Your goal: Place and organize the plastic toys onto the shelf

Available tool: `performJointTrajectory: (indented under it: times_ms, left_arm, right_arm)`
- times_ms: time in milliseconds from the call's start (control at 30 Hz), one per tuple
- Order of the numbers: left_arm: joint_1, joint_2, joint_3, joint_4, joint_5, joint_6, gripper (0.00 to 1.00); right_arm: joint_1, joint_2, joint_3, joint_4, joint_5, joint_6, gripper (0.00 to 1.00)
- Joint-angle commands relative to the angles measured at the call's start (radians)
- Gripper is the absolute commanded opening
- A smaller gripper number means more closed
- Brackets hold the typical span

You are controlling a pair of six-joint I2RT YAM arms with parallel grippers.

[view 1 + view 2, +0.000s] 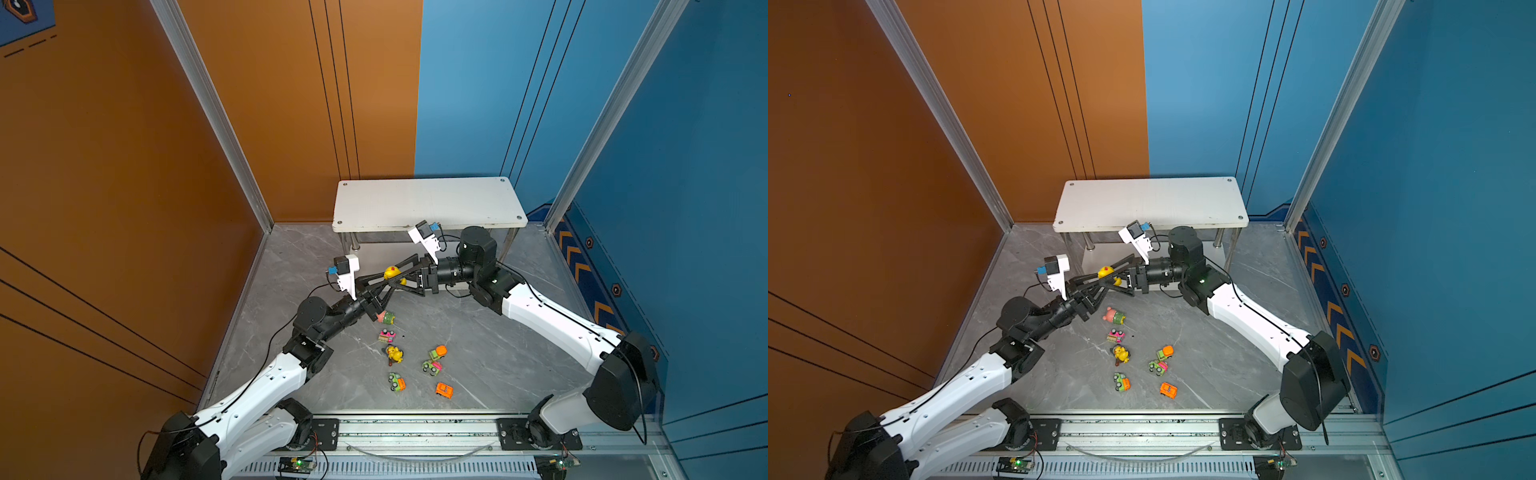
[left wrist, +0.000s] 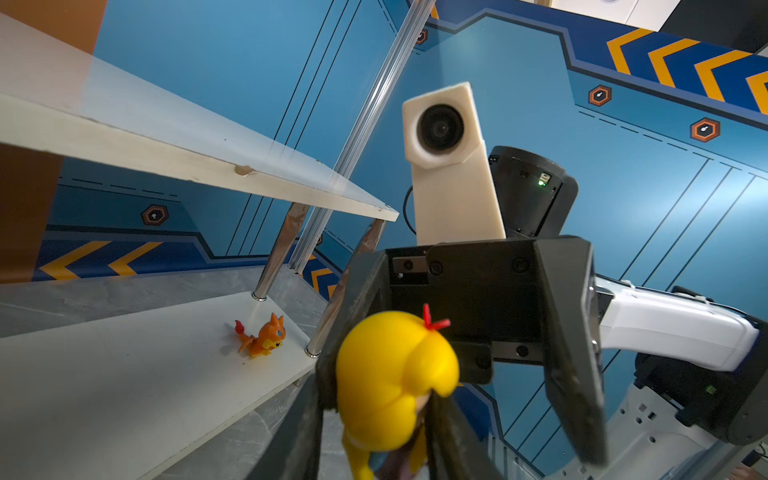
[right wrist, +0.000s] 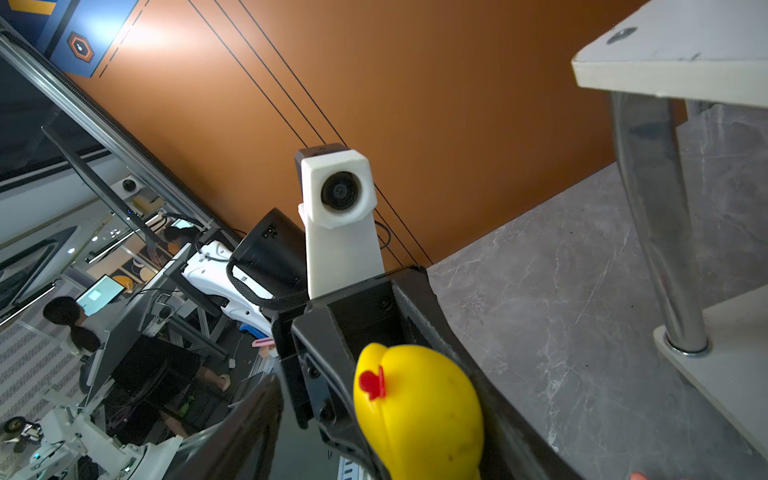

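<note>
A yellow figurine [image 1: 391,272] [image 1: 1105,271] hangs in the air in front of the shelf [image 1: 428,199] [image 1: 1150,199]. My left gripper [image 1: 395,279] [image 2: 382,415] is shut on it. My right gripper [image 1: 384,278] [image 3: 374,436] faces it from the other side. Its jaws stand open and wide around the figurine [image 3: 419,411], which lies near one finger. An orange figurine [image 2: 264,336] stands on the shelf's lower board [image 2: 124,374] beside a chrome leg. The other plastic toys lie on the floor: a pink and green figurine [image 1: 386,318], a pink car [image 1: 386,335] and a yellow chick [image 1: 394,354].
Further toy cars lie nearer the front rail: green and orange [image 1: 438,352], green and pink [image 1: 431,367], green [image 1: 397,382], orange [image 1: 444,390]. The shelf's top board [image 2: 124,124] is bare. Orange and blue walls close in the grey marble floor [image 1: 498,353].
</note>
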Motion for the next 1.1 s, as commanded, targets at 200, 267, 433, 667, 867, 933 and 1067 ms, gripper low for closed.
performJointTrajectory:
  times_ms: [200, 267, 433, 667, 867, 933, 1067]
  left_arm:
    - [-0.128, 0.028, -0.041, -0.013, -0.096, 0.240, 0.00]
    - [-0.167, 0.048, -0.057, -0.012, -0.174, 0.327, 0.00]
    - [-0.249, 0.160, -0.058, 0.037, -0.294, 0.505, 0.00]
    - [-0.258, 0.377, -0.006, 0.066, -0.361, 0.514, 0.00]
    - [-0.230, 0.546, 0.025, 0.110, -0.424, 0.481, 0.00]
    - [-0.222, 0.596, 0.058, 0.120, -0.402, 0.459, 0.00]
    - [-0.229, 0.648, 0.110, 0.121, -0.379, 0.443, 0.00]
  right_arm:
    - [-0.096, -0.054, -0.118, 0.096, 0.303, 0.081, 0.76]
    - [-0.125, -0.108, -0.149, 0.080, 0.316, 0.065, 0.76]
    - [-0.176, -0.273, -0.199, -0.061, 0.365, -0.033, 0.75]
    - [-0.151, -0.408, -0.300, -0.322, 0.569, -0.116, 0.70]
    - [0.121, -0.490, -0.371, -0.891, 1.326, -0.021, 0.72]
    - [0.122, -0.463, -0.418, -0.964, 1.371, 0.059, 0.73]
    - [0.133, -0.375, -0.437, -1.021, 1.385, 0.117, 0.73]
